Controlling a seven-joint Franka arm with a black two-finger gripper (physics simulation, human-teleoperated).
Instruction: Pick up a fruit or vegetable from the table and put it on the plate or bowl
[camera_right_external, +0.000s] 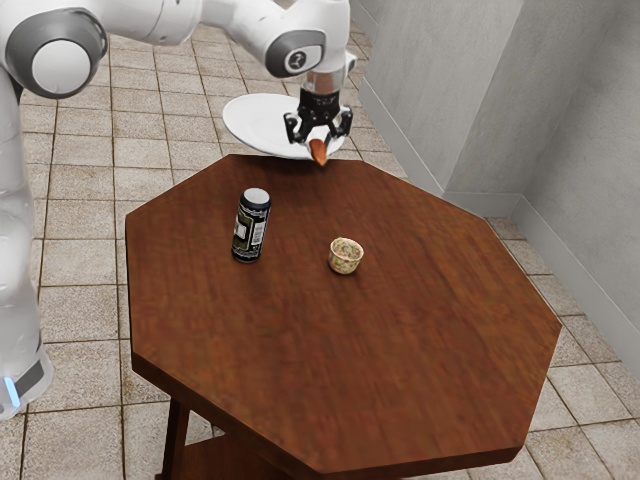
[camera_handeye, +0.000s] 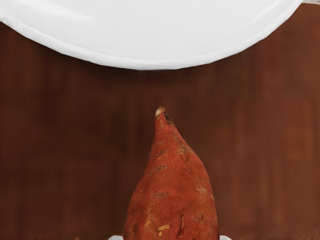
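The arm is carrying out the transport step. The gripper (camera_right_external: 319, 140) is pinching a sweet potato (camera_right_external: 319, 152) from two sides at its thick end, and the root is hanging tip-down in the air near the far edge of the table (camera_right_external: 350, 330), just beside the plate (camera_right_external: 255, 120). In the wrist view the tip is pointing toward the plate's rim with bare wood beneath it, so the next move is probably calling for a short advance over the plate, a lowering, then a release.

The sweet potato is showing rough, pitted, reddish-brown skin and tapering to a point. The plate is smooth, white and shallow, and the table is glossy dark wood, eight-sided. A black can (camera_right_external: 251, 225) and a small patterned cup (camera_right_external: 346, 255) are standing mid-table.
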